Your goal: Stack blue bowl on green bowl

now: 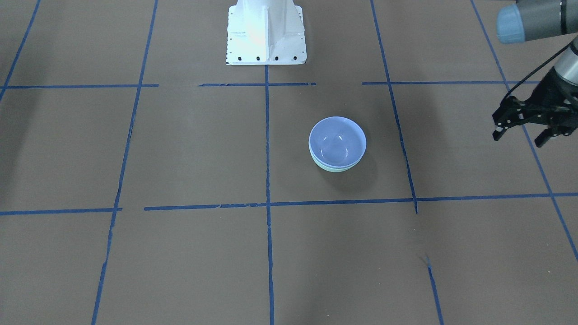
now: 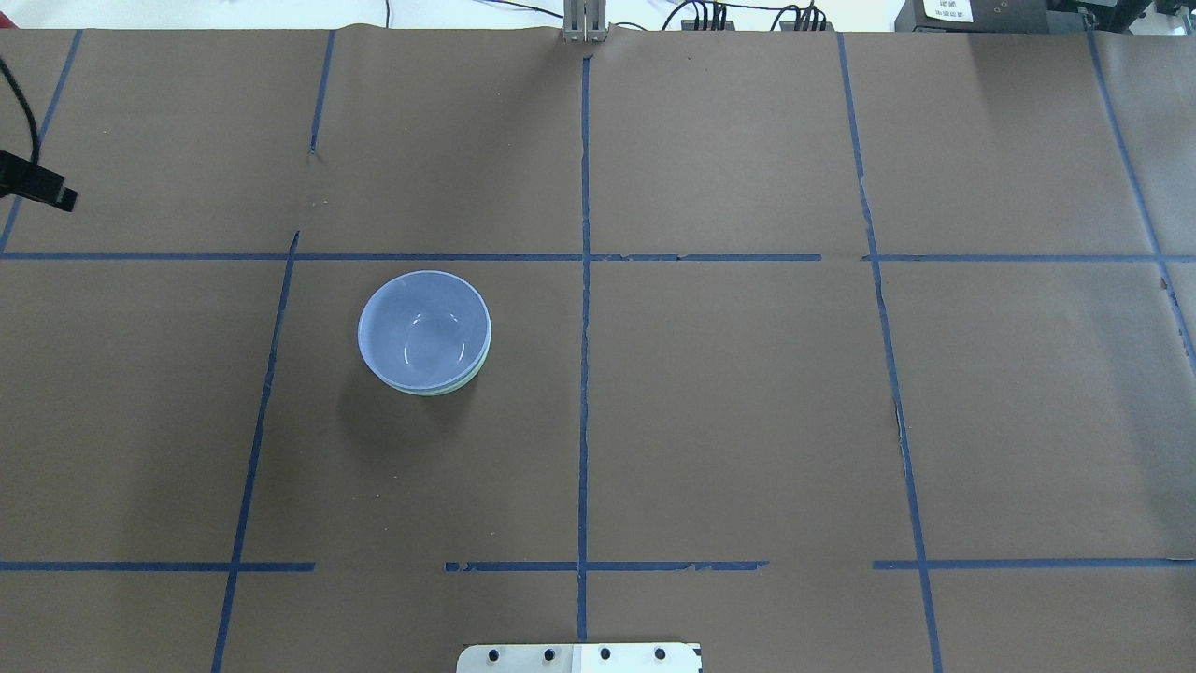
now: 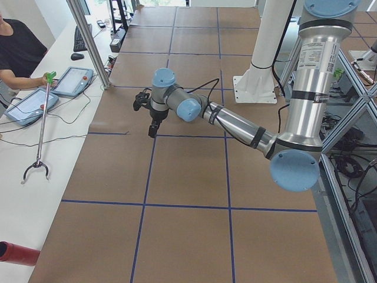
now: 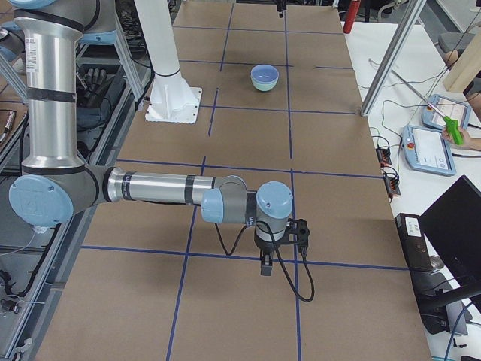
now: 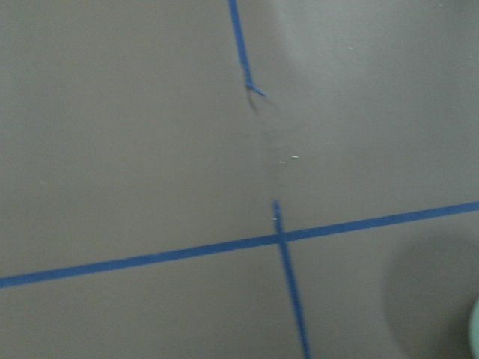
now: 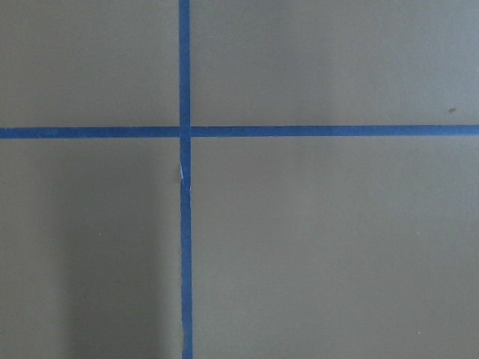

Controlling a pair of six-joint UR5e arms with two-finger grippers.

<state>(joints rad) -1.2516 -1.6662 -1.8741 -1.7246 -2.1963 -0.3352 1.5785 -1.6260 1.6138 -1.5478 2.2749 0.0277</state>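
The blue bowl (image 1: pixel 337 142) sits nested inside the green bowl (image 1: pixel 333 168), of which only the lower rim shows beneath it. The stack also shows in the overhead view, blue (image 2: pixel 424 327) over green (image 2: pixel 450 387), and far off in the exterior right view (image 4: pixel 264 76). My left gripper (image 1: pixel 519 134) is open and empty, raised above the table well to the side of the stack; it also shows in the exterior left view (image 3: pixel 149 112). My right gripper (image 4: pixel 279 252) shows only in the exterior right view, far from the bowls; it is open.
The brown table cover carries a grid of blue tape lines (image 2: pixel 585 327). The robot's white base (image 1: pixel 265 34) stands at the table's edge. An operator with a grabber stick (image 3: pixel 41 127) and tablets (image 3: pixel 72 81) are at the side bench.
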